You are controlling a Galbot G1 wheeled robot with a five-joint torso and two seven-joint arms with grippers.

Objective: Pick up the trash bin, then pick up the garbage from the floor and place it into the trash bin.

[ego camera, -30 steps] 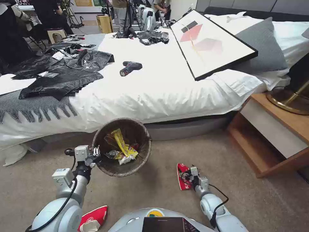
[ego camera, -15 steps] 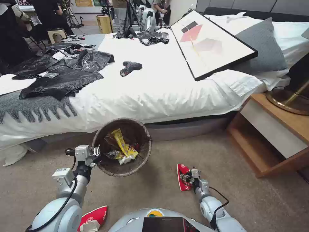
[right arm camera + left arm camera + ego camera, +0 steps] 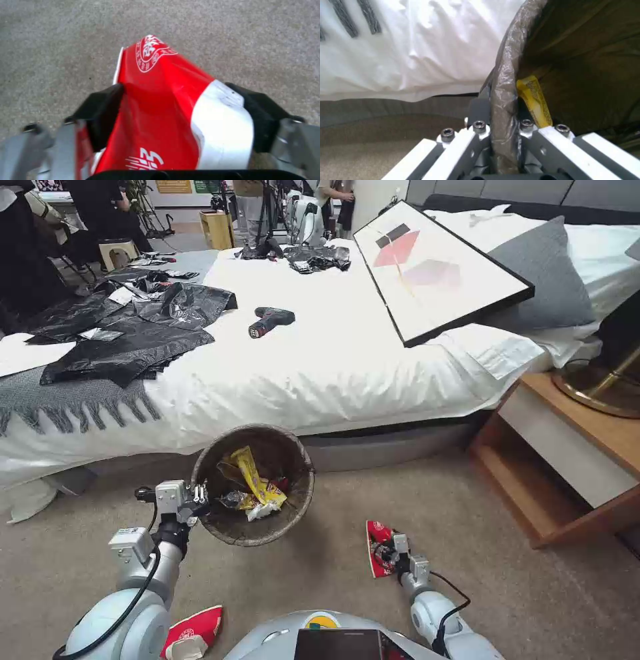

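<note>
My left gripper (image 3: 199, 495) is shut on the left rim of the trash bin (image 3: 303, 473), which hangs tilted well above the carpet in front of the bed. The left wrist view shows the bag-covered rim (image 3: 503, 75) pinched between the fingers of that gripper (image 3: 503, 122). Yellow wrappers (image 3: 253, 480) and other garbage lie inside it. To the right, low over the carpet, my right gripper (image 3: 387, 550) is closing on a crushed red-and-white paper cup (image 3: 377, 533). In the right wrist view this cup (image 3: 160, 100) sits between the black pads (image 3: 103, 110). Another crushed red-and-white cup (image 3: 197, 630) lies on the floor by my left arm.
The bed (image 3: 320, 373) runs across in front, carrying black plastic sheets (image 3: 127, 333), a drill (image 3: 270, 320) and a framed picture (image 3: 433, 267). A wooden nightstand (image 3: 567, 460) stands to the right. Open carpet (image 3: 467, 567) lies between the nightstand and my right arm.
My right gripper has drawn back slightly toward my base, and the red-and-white cup has shifted a little with it. The left gripper and the bin have stayed put.
</note>
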